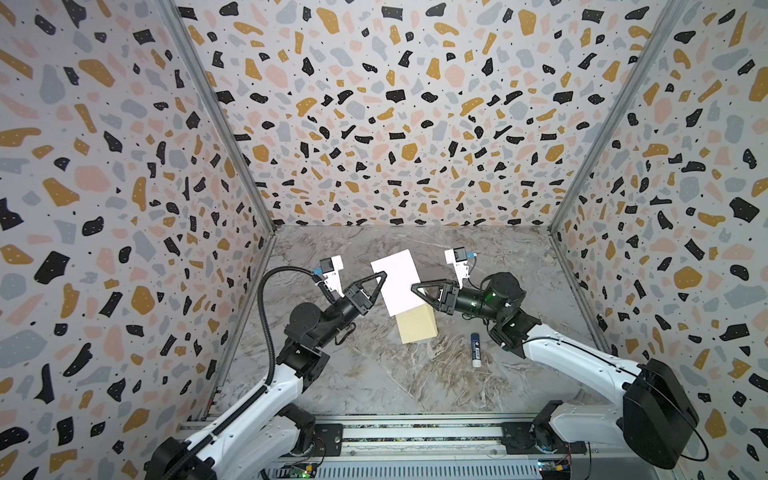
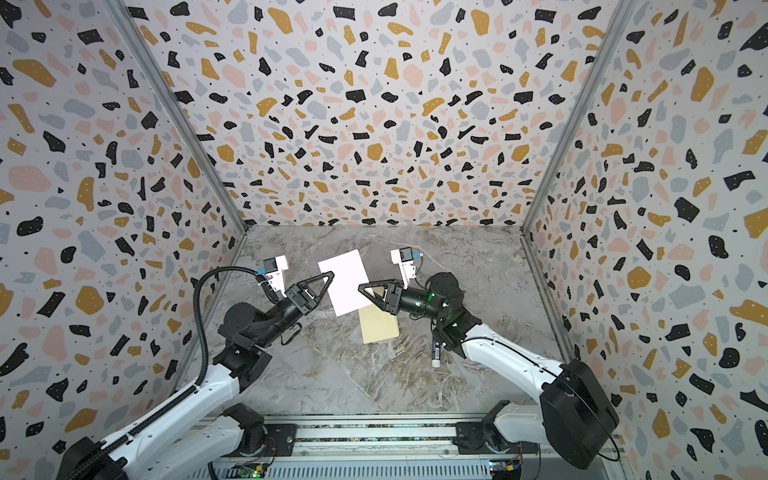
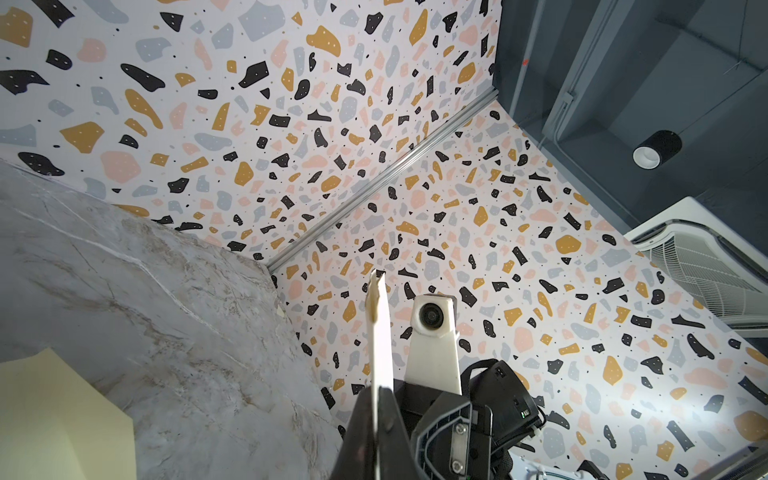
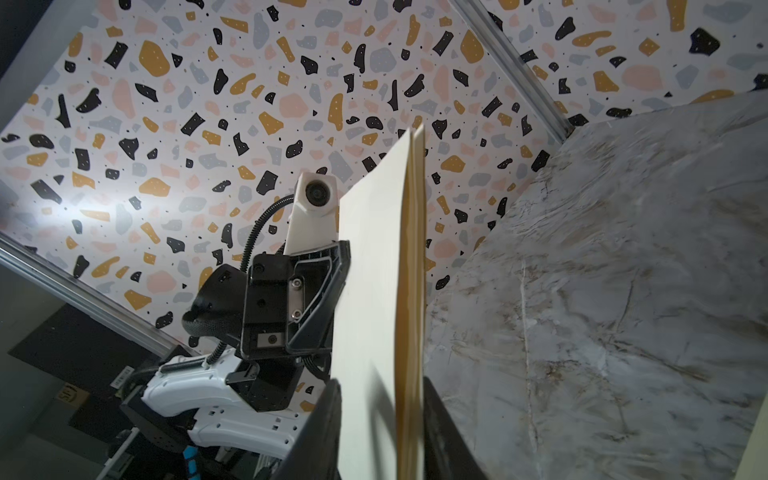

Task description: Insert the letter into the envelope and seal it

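The letter (image 1: 395, 286) (image 2: 344, 282) hangs in the air above the table, its white back facing up in both top views. My left gripper (image 1: 382, 276) (image 2: 330, 276) is shut on its left edge; the left wrist view shows the letter (image 3: 380, 340) edge-on in that gripper (image 3: 380, 390). My right gripper (image 1: 415, 289) (image 2: 361, 287) reaches over the opposite edge. In the right wrist view the letter (image 4: 374, 270) shows a white face and tan layered edge between the right gripper's (image 4: 380, 380) fingers (image 4: 324, 432), which stand visibly apart. The pale yellow envelope (image 1: 417, 326) (image 2: 379, 324) (image 3: 54, 415) lies flat beneath.
A blue and white glue stick (image 1: 476, 350) (image 2: 435, 353) lies on the marble table (image 1: 374, 374) to the right of the envelope, near the right arm's wrist. Terrazzo-patterned walls close the table in at the back and on both sides.
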